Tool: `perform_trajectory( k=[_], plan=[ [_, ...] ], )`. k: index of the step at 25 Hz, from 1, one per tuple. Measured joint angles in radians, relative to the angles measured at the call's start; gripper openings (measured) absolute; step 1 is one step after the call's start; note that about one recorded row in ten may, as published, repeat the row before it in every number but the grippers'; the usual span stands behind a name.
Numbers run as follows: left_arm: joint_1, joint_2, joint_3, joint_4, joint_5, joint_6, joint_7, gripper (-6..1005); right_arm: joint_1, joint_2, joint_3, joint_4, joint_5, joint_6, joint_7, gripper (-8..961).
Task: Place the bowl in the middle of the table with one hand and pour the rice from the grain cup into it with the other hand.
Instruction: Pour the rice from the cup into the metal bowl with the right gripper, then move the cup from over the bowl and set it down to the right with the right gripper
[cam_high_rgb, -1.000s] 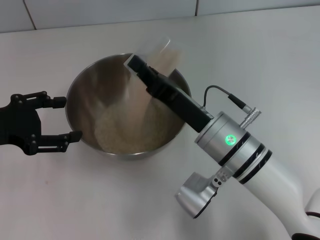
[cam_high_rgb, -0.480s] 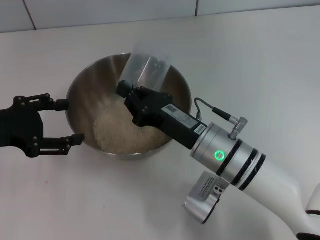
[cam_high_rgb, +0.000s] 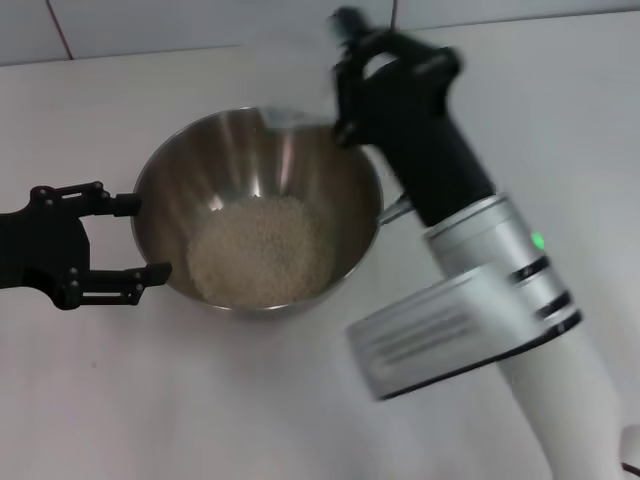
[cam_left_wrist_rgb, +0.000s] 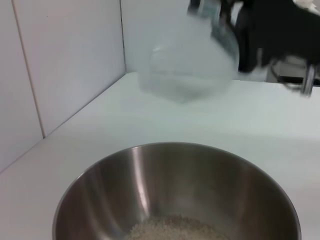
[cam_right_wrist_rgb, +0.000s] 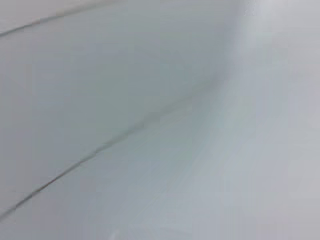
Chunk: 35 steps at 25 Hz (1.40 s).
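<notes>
The steel bowl (cam_high_rgb: 236, 146) stands on the white table (cam_high_rgb: 150, 400) and holds a heap of pale rice (cam_high_rgb: 258, 250). My left gripper (cam_high_rgb: 140, 238) is open at the bowl's left side, its fingertips close against the outer wall. My right gripper (cam_high_rgb: 345, 75) is above the bowl's far right rim and is shut on the clear grain cup (cam_high_rgb: 298, 72), which shows only as a pale blur. The left wrist view shows the bowl (cam_left_wrist_rgb: 150, 180), the rice (cam_left_wrist_rgb: 172, 231), and the tilted, see-through cup (cam_left_wrist_rgb: 187, 65) held in the air beyond it by the right gripper (cam_left_wrist_rgb: 225, 20).
A tiled wall (cam_high_rgb: 200, 20) runs along the table's far edge. My right arm (cam_high_rgb: 480, 290) reaches across the table's right half. The right wrist view shows only blurred white surface.
My right arm has swung up and back, carrying the cup from over the bowl's inside to above its far rim. The pouring stream has stopped. The left gripper has not moved.
</notes>
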<state>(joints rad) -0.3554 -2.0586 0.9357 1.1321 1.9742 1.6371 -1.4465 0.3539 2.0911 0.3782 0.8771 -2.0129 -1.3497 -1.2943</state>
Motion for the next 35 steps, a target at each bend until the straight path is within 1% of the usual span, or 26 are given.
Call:
perform_trajectory(
  k=[2,4,5,7,9,11,12,13,16,18,23,26,29,35],
  plan=[
    [-0.001,0.000,-0.001,0.000,0.000,0.000,0.000,847,-0.030,-0.002,0.049,-0.023,0.005,-0.048,0.323,15],
    [-0.001,0.000,-0.002,0.000,0.000,-0.001,0.002,847,-0.051,-0.003,0.113,-0.081,0.014,-0.069,0.588,16],
    [-0.001,0.000,-0.002,0.000,0.000,-0.003,0.002,847,-0.055,-0.001,0.140,-0.121,0.028,-0.069,0.690,16],
    [-0.001,-0.001,0.000,0.000,0.000,-0.005,0.004,847,-0.051,0.001,0.165,-0.196,0.081,-0.063,0.845,16],
    [-0.001,-0.001,0.000,-0.003,0.000,-0.006,0.006,847,-0.029,0.001,0.163,-0.280,0.161,-0.039,0.938,16],
    [-0.001,-0.001,0.000,-0.005,0.000,-0.006,0.007,847,-0.011,0.001,0.161,-0.344,0.200,0.017,0.978,16],
    [-0.001,-0.002,0.000,-0.006,0.000,-0.006,0.007,847,0.019,0.001,0.160,-0.415,0.206,0.109,1.033,16],
    [-0.001,-0.002,0.000,-0.007,0.000,-0.006,0.007,847,0.019,0.001,0.160,-0.415,0.206,0.109,1.033,16],
    [-0.001,-0.003,0.000,-0.008,0.000,-0.007,0.008,847,0.070,0.002,0.145,-0.490,0.199,0.252,1.093,25],
    [-0.002,-0.003,0.001,-0.008,0.000,-0.007,0.009,847,0.104,0.002,0.124,-0.515,0.199,0.336,1.105,33],
    [-0.004,-0.003,0.001,-0.009,0.000,-0.007,0.009,847,0.151,0.001,0.073,-0.532,0.197,0.433,1.106,55],
    [-0.005,-0.003,0.001,-0.009,0.000,-0.007,0.009,847,0.167,0.000,0.064,-0.539,0.196,0.481,1.106,67],
    [-0.005,-0.003,0.001,-0.009,0.000,-0.007,0.009,847,0.164,0.001,0.059,-0.539,0.196,0.495,1.105,80],
    [-0.005,-0.003,0.001,-0.010,0.000,-0.004,0.009,847,0.108,0.001,0.055,-0.492,0.194,0.484,1.097,106]
  ],
)
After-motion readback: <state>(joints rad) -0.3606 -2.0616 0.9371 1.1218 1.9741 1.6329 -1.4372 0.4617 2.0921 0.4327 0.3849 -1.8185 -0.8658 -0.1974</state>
